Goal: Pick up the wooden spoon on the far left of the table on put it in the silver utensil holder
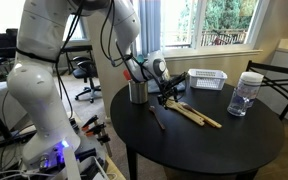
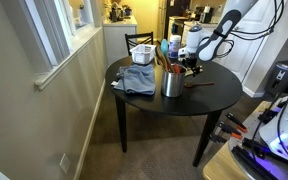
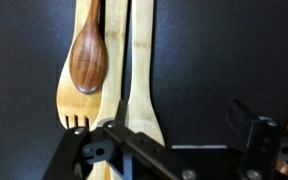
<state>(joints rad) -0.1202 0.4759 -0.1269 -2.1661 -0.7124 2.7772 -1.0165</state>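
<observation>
In the wrist view the gripper [image 3: 169, 148] fills the bottom edge and hides the lower ends of the utensils beneath it. The top of the frame cuts off their other ends, and a coppery sliver at the right edge cannot be identified. The dark wooden spoon [image 3: 89, 60] shows its bowl and part of its handle. It lies on three pale bamboo utensils [image 3: 142, 70], one of them with short tines, all flat on the black table [image 3: 214, 60]. The claw's fingers [image 3: 250, 140] stand spread, gripping nothing. In an exterior view the one silver utensil holder [image 1: 137, 92] stands upright near the table's edge, just beside the lowered arm, and the spoon is outside it on the tabletop. A thin dark utensil [image 1: 156, 118] lies alone near the holder — too small to name. Farther along are one white slatted basket [image 1: 208, 79] and one clear jar [image 1: 246, 93] with a white lid. In an exterior view one grey cloth [image 2: 134, 80] lies on the table near its edge.
</observation>
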